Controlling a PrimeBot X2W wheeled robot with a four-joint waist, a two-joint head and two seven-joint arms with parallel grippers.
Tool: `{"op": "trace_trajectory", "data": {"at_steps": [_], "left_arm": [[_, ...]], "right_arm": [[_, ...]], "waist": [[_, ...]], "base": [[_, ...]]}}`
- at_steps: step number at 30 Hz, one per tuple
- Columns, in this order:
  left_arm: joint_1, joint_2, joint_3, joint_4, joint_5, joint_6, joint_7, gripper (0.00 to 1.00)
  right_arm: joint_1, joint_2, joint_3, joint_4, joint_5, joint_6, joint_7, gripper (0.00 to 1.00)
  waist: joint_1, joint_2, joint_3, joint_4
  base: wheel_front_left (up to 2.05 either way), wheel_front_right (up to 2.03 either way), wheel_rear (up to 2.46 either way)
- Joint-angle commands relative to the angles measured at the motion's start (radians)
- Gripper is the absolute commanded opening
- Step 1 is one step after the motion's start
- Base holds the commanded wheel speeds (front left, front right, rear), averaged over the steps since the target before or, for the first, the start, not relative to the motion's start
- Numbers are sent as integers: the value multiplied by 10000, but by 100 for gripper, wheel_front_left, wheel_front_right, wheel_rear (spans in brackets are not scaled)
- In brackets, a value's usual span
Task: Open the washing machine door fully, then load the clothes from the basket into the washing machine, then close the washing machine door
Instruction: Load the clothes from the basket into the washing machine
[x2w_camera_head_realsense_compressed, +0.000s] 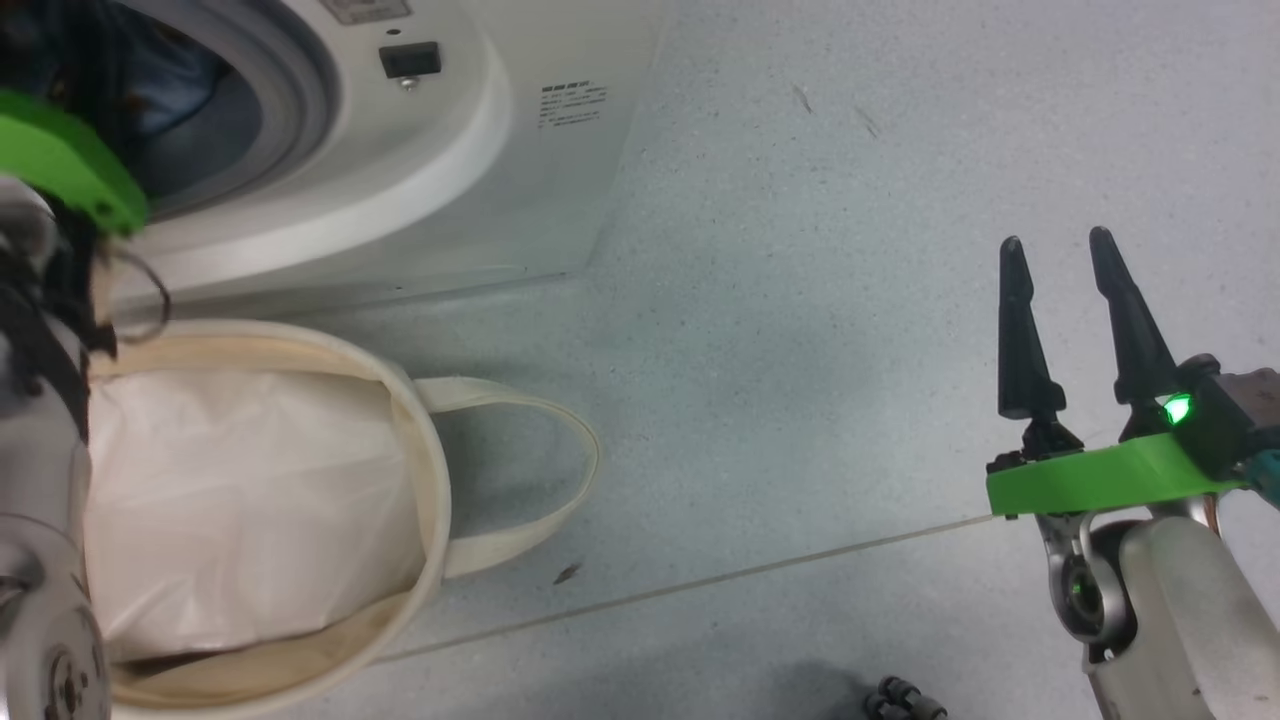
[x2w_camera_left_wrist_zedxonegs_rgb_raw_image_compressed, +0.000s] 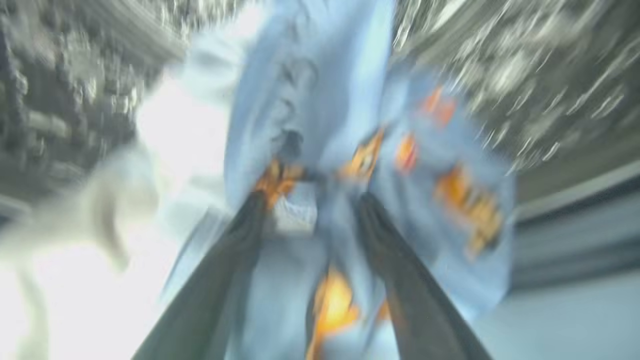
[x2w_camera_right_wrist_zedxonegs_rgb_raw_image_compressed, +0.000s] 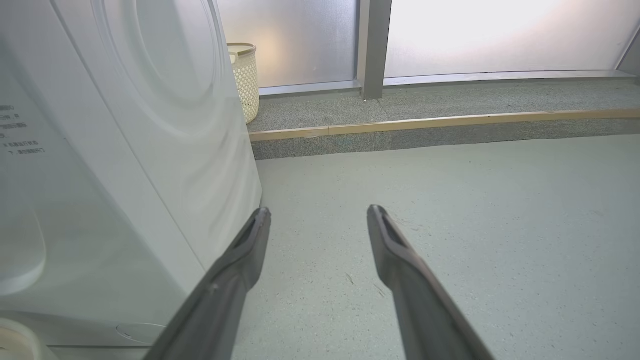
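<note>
The white washing machine (x2w_camera_head_realsense_compressed: 420, 190) stands at the upper left with its mouth uncovered; its door is out of view. My left arm, with its green band, reaches into that mouth. In the blurred left wrist view, my left gripper (x2w_camera_left_wrist_zedxonegs_rgb_raw_image_compressed: 312, 197) is inside the steel drum (x2w_camera_left_wrist_zedxonegs_rgb_raw_image_compressed: 525, 75) with its fingers spread. The light blue clothes (x2w_camera_left_wrist_zedxonegs_rgb_raw_image_compressed: 350, 75) with orange prints lie right at and between the tips, beside a white piece. The cream basket (x2w_camera_head_realsense_compressed: 425, 500) sits on the floor below the mouth, holding white padding (x2w_camera_head_realsense_compressed: 240, 500). My right gripper (x2w_camera_head_realsense_compressed: 1056, 240) is open and empty over the floor at the right.
The basket's loop handle (x2w_camera_head_realsense_compressed: 560, 480) lies on the floor toward the right. In the right wrist view, the machine's side panel (x2w_camera_right_wrist_zedxonegs_rgb_raw_image_compressed: 125, 150) is close on the left. A cream lattice bin (x2w_camera_right_wrist_zedxonegs_rgb_raw_image_compressed: 245, 80) stands on a raised step (x2w_camera_right_wrist_zedxonegs_rgb_raw_image_compressed: 440, 122) below frosted windows. Small black parts (x2w_camera_head_realsense_compressed: 900, 700) lie near my base.
</note>
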Motion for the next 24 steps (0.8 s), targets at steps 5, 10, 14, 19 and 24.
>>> {"op": "trace_trajectory", "data": {"at_steps": [5,10,14,19,24], "left_arm": [[-511,511,-307,472,338,276,785,100],[-166,251,-412,546,263,119,-498,100],[642,-168,-244,178,-74,-101,-1084,100],[2498,-517,-76,-1483,-252,-265,-1116,100],[4439,-598,234,-3328,-676,-472,-1119,100]], "right_arm": [[-76,-6,298,-150,62,4,-124,100],[-167,57,476,163,230,4,-124,100],[-192,236,683,475,505,4,-124,100],[-118,250,983,758,766,4,-124,100],[69,312,1053,879,1075,4,-124,100]], "waist": [[0,0,-344,48],[0,0,-1000,242],[0,0,-1699,515],[0,0,-2630,940],[0,0,-3453,1352]], "base": [[0,0,0],[0,0,0],[0,0,0],[0,0,0],[0,0,0]]}}
